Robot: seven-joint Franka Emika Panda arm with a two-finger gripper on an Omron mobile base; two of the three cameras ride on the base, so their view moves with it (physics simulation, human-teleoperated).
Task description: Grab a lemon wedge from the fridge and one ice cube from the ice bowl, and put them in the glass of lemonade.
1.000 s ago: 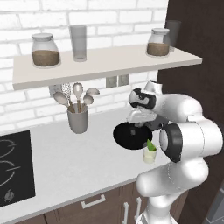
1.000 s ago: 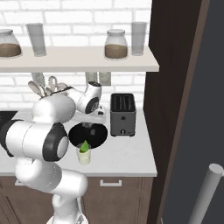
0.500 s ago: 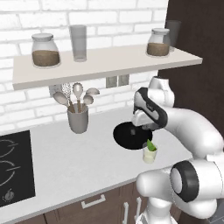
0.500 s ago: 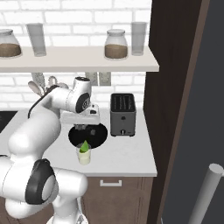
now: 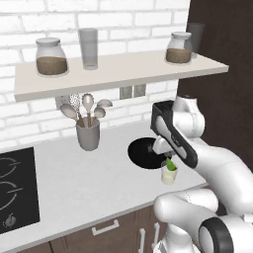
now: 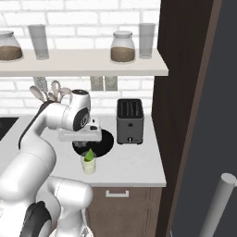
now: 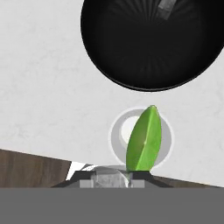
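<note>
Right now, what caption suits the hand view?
Green lemon wedge resting in the small clear glass, glossy black bowl beyond.

Bright, even rendered light; soft shadows, sharp focus.

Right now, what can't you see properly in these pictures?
- Fingertips of the white arm's gripper: hand view, cut off by the bottom edge; a clear icy lump sits between them.
- Round glossy black ice bowl: left base view, partly hidden by the arm; hand view, cut by the top edge.
- Yellowish liquid in the small clear glass: hand view, mostly covered by the green lemon wedge.
</note>
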